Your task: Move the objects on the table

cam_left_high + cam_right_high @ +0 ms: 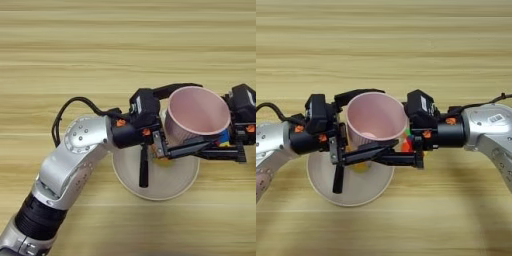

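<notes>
The pale pink cup (376, 119) hangs upright, mouth up, over the right edge of the plate, between my two grippers. My left gripper (186, 119) reaches in from the left. One black finger curves round the cup's far rim and the other lies along its near wall, shut on it. From the right, my right gripper (398, 137) also holds the cup, with one finger (398, 160) showing under the near side and the other hidden. The puzzle cube (225, 138) peeks out beneath the cup. A bit of the orange-juice bottle (361, 167) shows under it.
Below the cup lies a round cream plate (165, 186), with a black pen (144, 169) lying on it. Wooden table (125, 45) stretches all around.
</notes>
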